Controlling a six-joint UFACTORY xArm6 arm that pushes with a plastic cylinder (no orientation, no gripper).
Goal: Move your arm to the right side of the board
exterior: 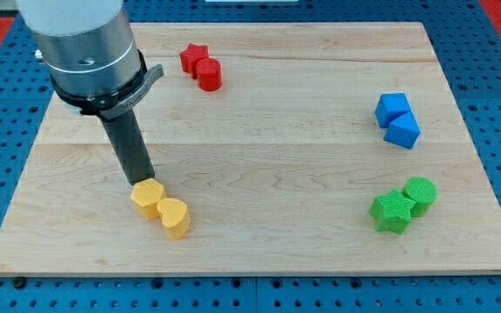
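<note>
my tip [141, 182], the lower end of the straight dark rod, stood on the pale wooden board [259, 130] in its left half, toward the view's bottom. being a bare rod, it had nothing to spread or press together and it pinched nothing. it sat at the upper edge of the yellow hexagonal block [147, 198], touching it or very nearly so; i could not tell which. a yellow heart-shaped block [175, 217] lay against that one, toward the view's lower right.

the right side of the board was well apart from my tip. there a blue cube [392, 108] touched a blue wedge-like block [404, 131] just below it. nearer the view's bottom, a green star-shaped block [391, 211] touched a green cylinder [421, 193].

at the view's top, a red star-shaped block [193, 58] touched a red cylinder [210, 74].
</note>
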